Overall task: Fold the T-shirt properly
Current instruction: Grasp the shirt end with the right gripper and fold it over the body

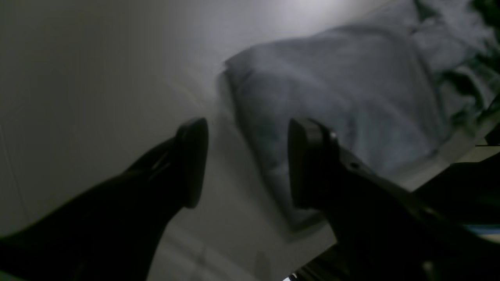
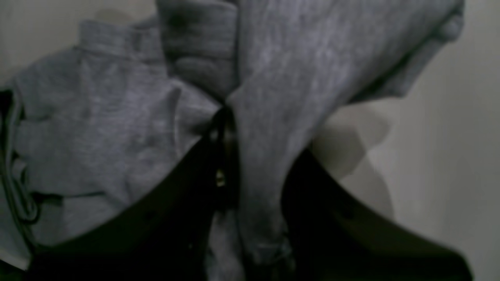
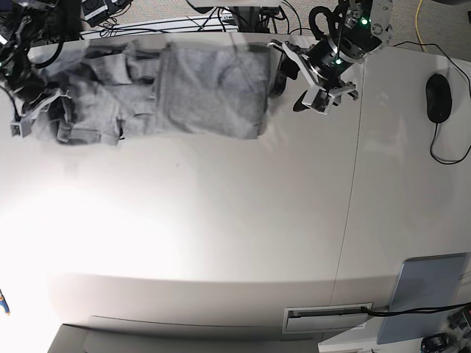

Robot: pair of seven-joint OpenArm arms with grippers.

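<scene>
Right gripper [image 2: 250, 156] pinching T-shirt [image 3: 213, 88], white table [image 3: 221, 235], mouse [image 3: 438, 97]

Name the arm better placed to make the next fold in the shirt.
Probably the right. Its gripper is already shut on a bunch of the shirt at the crumpled end. The left gripper is open beside the shirt's other edge, holding nothing.

Left hand [image 1: 246, 164] held with both dark fingers [image 1: 193, 162] half open, nothing between them, tilted down over the far edge of the surface, arm reaching in from the back. Right hand [image 2: 230, 156] pinched tight on a bunched fold of the T-shirt [image 2: 273, 78], grey cloth draped over its black fingers [image 2: 187, 203], at the opposite far corner.
</scene>
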